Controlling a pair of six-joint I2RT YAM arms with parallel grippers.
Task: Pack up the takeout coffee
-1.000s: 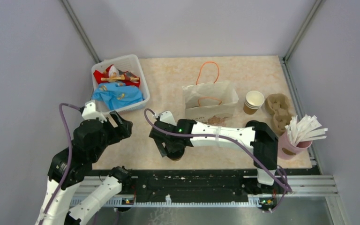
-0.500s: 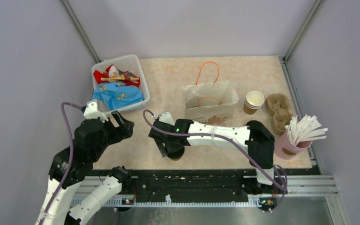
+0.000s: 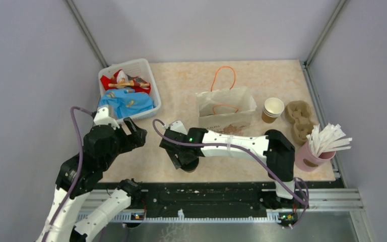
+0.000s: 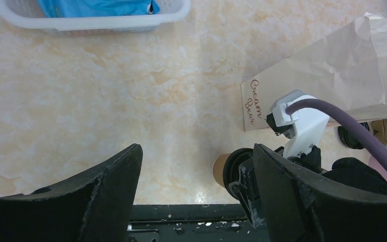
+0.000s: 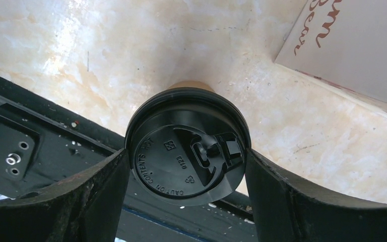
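One brown paper cup with a black lid (image 5: 187, 146) is at the table's front edge, seen under the right arm in the top view (image 3: 191, 167). My right gripper (image 5: 187, 174) is open around it, one finger on each side of the lid. It also shows in the left wrist view (image 4: 223, 170). An unlidded brown cup with a white rim (image 3: 272, 109) stands right of the white paper bag (image 3: 226, 113). My left gripper (image 4: 196, 171) is open and empty above bare table, left of the lidded cup. More black lids are in view by the pulp tray.
A white basket (image 3: 152, 101) of wrappers stands at the back left. A brown pulp cup tray (image 3: 299, 119) and a pink cup of white sticks (image 3: 313, 154) stand at the right edge. The black rail (image 3: 221, 194) runs along the front edge.
My left gripper has moved slightly forward and to the right. My right gripper has stayed around the lidded cup, shifting very little.
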